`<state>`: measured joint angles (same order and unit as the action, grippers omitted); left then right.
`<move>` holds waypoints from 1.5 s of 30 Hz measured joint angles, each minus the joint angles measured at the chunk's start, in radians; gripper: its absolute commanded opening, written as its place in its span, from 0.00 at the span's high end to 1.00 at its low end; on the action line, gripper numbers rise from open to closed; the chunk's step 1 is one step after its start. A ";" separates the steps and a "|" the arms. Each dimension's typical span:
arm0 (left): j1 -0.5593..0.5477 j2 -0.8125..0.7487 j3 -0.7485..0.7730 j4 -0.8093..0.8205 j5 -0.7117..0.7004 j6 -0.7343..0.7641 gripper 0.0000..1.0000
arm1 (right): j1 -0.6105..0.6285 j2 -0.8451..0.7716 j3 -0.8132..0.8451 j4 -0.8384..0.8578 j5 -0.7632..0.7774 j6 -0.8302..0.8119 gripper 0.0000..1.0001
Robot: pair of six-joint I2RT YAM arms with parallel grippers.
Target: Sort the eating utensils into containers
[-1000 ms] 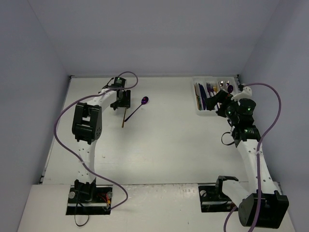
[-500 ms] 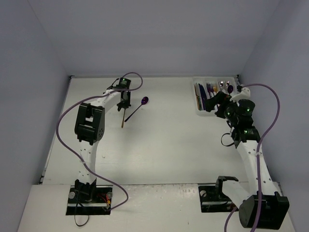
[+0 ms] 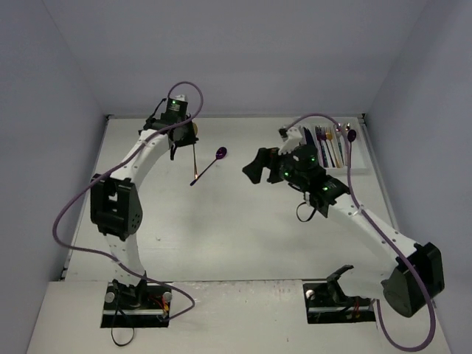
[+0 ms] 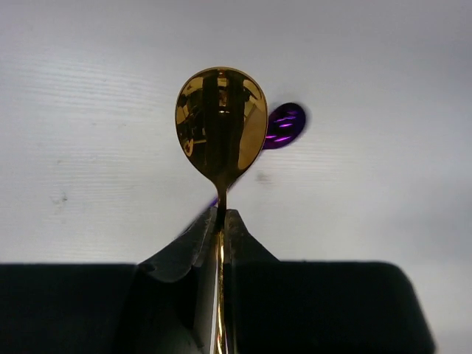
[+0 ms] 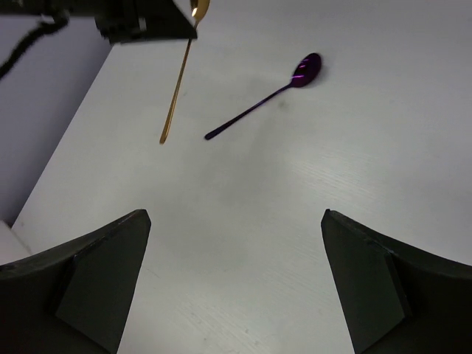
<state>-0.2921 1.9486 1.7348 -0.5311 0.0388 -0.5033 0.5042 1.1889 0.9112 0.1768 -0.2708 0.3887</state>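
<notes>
Where gold spoon (image 4: 221, 122) hangs, wall (image 3: 236, 66) looms.

Open table (image 3: 243, 236) lies around the purple spoon (image 3: 212, 164); the hanging gold spoon (image 3: 194, 158) perhaps crowds its handle end.

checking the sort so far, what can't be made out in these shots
tray, top view: part of it is hidden by the right arm, and the utensils in it are too small to count or tell apart
gold spoon, left wrist view: handle hidden inside the left end effector
purple spoon, left wrist view: only parts of the bowl and handle show behind the gold spoon
</notes>
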 measured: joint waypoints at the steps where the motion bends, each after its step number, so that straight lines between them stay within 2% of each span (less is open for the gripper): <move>1: -0.002 -0.045 -0.007 0.010 0.018 -0.023 1.00 | 0.036 0.026 0.010 0.016 0.006 0.003 0.00; 7: -0.052 -0.273 -0.091 0.080 0.103 -0.152 1.00 | 0.191 0.188 0.092 0.092 0.024 0.016 0.00; 10: -0.097 -0.333 -0.133 0.100 0.121 -0.196 1.00 | 0.226 0.235 0.115 0.134 0.027 0.029 0.01; 13: -0.140 -0.360 -0.163 0.119 0.140 -0.232 1.00 | 0.244 0.256 0.122 0.173 0.033 0.038 0.06; 16: -0.160 -0.374 -0.192 0.131 0.151 -0.261 1.00 | 0.249 0.274 0.133 0.208 0.038 0.044 0.20; 18: -0.162 -0.383 -0.214 0.143 0.153 -0.278 1.00 | 0.250 0.286 0.139 0.228 0.039 0.052 0.38; 23: -0.166 -0.403 -0.240 0.153 0.155 -0.306 1.00 | 0.251 0.299 0.142 0.251 0.047 0.062 0.76; 28: -0.181 -0.415 -0.240 0.171 0.154 -0.317 1.00 | 0.252 0.300 0.142 0.261 0.059 0.062 0.97; 30: -0.184 -0.425 -0.240 0.174 0.146 -0.317 1.00 | 0.248 0.303 0.142 0.254 0.080 0.068 1.00; 34: -0.185 -0.445 -0.242 0.177 0.134 -0.315 0.99 | 0.242 0.310 0.142 0.255 0.104 0.071 1.00; 36: -0.185 -0.451 -0.246 0.180 0.132 -0.310 0.85 | 0.244 0.310 0.142 0.258 0.109 0.071 1.00; 37: -0.185 -0.454 -0.250 0.184 0.132 -0.307 0.69 | 0.245 0.310 0.141 0.260 0.110 0.071 1.00; 40: -0.188 -0.467 -0.278 0.202 0.133 -0.291 0.39 | 0.241 0.308 0.130 0.266 0.114 0.068 1.00; 41: -0.191 -0.475 -0.290 0.203 0.132 -0.281 0.34 | 0.237 0.307 0.124 0.266 0.114 0.067 1.00; 45: -0.199 -0.505 -0.324 0.191 0.105 -0.231 0.26 | 0.200 0.294 0.090 0.254 0.113 0.062 1.00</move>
<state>-0.4910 1.4436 1.4104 -0.3398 0.1440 -0.7342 0.7042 1.4833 1.0017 0.4309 -0.1575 0.4505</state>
